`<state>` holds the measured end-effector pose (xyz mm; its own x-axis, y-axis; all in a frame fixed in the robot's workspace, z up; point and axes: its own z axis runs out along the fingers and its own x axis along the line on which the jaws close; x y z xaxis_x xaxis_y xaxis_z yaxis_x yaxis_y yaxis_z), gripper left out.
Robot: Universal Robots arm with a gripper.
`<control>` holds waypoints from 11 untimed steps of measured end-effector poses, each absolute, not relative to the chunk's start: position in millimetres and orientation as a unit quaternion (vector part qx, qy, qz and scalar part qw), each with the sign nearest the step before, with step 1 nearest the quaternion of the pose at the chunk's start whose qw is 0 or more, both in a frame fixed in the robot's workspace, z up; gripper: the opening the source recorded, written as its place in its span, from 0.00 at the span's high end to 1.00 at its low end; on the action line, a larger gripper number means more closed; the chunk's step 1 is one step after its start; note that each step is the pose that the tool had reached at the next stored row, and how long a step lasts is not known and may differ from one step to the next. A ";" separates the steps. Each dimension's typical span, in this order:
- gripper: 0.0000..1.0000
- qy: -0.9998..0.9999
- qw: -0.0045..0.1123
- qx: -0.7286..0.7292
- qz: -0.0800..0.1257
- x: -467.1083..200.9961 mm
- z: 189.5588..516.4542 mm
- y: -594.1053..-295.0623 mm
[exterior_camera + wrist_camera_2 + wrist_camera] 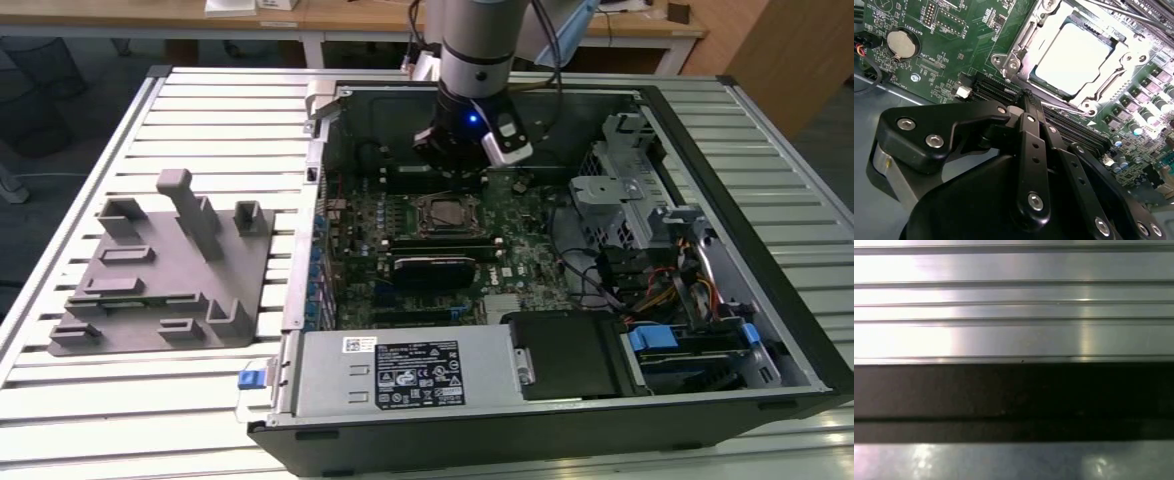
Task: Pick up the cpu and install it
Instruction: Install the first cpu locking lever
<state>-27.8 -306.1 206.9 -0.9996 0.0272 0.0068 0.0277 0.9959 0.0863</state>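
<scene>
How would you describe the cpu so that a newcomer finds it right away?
Inside the open computer case on the slatted table, find the green motherboard and the metal socket frame near its middle. The cpu is the flat, pale, shiny square lying within that frame; the other shiny thing nearby, a coin battery, is round.

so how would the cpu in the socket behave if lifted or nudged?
The cpu looks thin, flat and metal-topped: likely rigid, light, no rolling. Its top glares brightly, so probably slick to grip. It lies inside the socket frame, so a sideways nudge would likely meet the frame rather than slide it.
</scene>
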 end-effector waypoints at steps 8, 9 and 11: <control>0.89 -0.999 0.003 -0.014 -0.043 -26.4 204.3 -306.3; 0.89 -0.999 0.003 -0.014 -0.043 -26.3 204.0 -306.3; 0.89 -0.999 0.003 -0.014 -0.042 -26.1 203.4 -306.4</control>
<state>-26.1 -306.4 203.4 -0.9996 0.0272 0.0067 0.0277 0.9961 0.0843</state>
